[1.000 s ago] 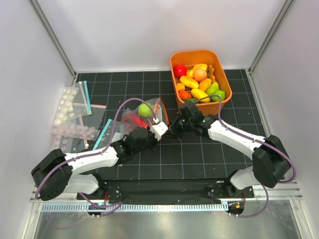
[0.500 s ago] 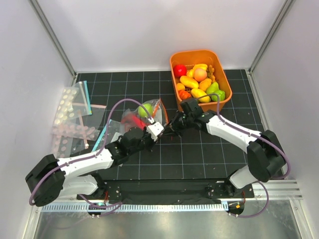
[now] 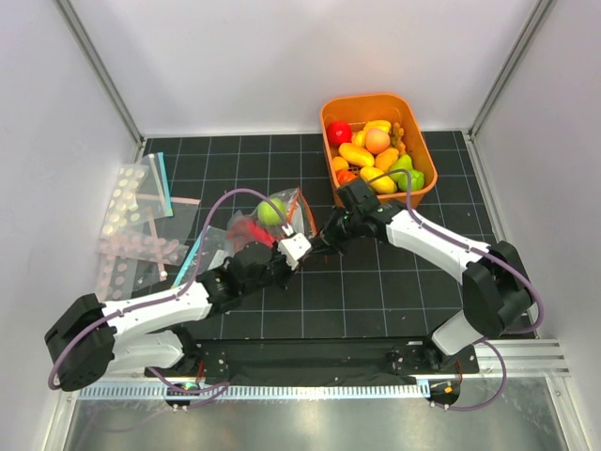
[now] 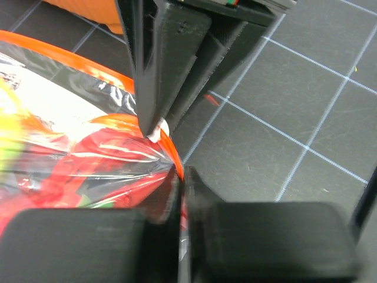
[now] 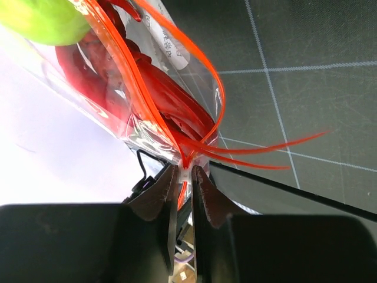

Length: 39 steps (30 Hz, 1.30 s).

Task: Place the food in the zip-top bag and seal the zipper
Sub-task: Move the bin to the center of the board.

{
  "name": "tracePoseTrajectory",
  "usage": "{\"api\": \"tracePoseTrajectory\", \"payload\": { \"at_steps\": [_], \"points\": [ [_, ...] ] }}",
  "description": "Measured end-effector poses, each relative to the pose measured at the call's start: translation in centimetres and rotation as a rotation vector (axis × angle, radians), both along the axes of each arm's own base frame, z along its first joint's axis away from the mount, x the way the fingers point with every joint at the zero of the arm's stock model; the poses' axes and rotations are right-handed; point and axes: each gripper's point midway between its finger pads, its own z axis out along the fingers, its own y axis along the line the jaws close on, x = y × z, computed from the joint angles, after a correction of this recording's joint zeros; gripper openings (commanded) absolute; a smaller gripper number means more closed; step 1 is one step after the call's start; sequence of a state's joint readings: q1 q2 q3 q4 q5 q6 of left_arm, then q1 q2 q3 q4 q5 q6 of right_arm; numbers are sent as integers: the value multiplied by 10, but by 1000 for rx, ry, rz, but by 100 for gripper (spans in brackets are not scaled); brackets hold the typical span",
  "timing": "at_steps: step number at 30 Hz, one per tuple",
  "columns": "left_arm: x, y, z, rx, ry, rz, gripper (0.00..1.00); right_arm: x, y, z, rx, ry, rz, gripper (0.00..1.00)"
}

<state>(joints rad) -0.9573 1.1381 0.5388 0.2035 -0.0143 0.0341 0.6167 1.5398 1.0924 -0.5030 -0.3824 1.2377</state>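
From overhead the wrists hide it; up close, left gripper (image 4: pixel 181 177) and right gripper (image 5: pixel 184 171) each pinch the zipper (image 5: pixel 141 97), near the orange bin (image 3: pixel 368 98).

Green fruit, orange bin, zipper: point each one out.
green fruit (image 3: pixel 272 209), top view, its rounded top.
orange bin (image 3: pixel 366 99), top view, far rim.
zipper (image 5: pixel 128 66), right wrist view, middle of the red strip.
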Motion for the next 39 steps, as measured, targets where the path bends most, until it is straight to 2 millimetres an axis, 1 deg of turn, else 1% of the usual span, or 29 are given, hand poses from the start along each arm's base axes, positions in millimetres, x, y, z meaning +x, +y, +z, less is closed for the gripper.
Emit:
{"api": "tracePoseTrajectory", "payload": {
  "at_steps": [1, 2, 5, 8, 11, 14, 19, 21, 22, 23, 24, 27, 30, 34, 39],
  "points": [
    [0, 0, 1, 2, -1, 1, 18, 1, 0, 0, -3, -5, 1, 1],
    [-1, -1, 2, 1, 3, -3, 29, 4, -3, -1, -16, -17, -11, 1],
    [-7, -4, 9, -11, 0, -23, 43, 12, -9, -3, -40, -39, -38, 1],
    [-9, -6, 19, -29, -6, -31, 49, 14, -12, 1, -60, -59, -53, 1],
    [-7, -9, 29, -44, -14, -34, 53, 14, -10, 13, -58, -89, -54, 1],
    [-6, -11, 35, -53, -22, -32, 53, 10, -6, 24, -42, -112, -41, 1],
    [-1, -16, 34, -34, -28, -16, 49, 1, -1, 26, -45, -110, -16, 1],
    [2, -15, 30, -18, -29, 2, 37, -2, 0, 26, -49, -106, -10, 1],
    [4, -14, 28, -10, -31, 12, 29, -3, 1, 26, -50, -105, -6, 1],
    [6, -13, 27, -3, -33, 22, 9, -3, 1, 27, -52, -104, -5, 1],
    [9, -13, 26, 1, -35, 33, 0, -4, 0, 26, -57, -104, -3, 1],
    [16, -15, 24, 38, -42, 43, 0, -4, -5, 23, -80, -101, -9, 1],
    [17, -18, 22, 46, -37, 43, 0, -3, -8, 23, -102, -102, -10, 1],
    [15, -15, 31, 16, -50, 49, 0, 2, -8, 30, -103, -118, 2, 1],
    [6, -8, 43, -35, -43, 42, 0, 4, -5, 35, -74, -119, 27, 1]
  ]
}}
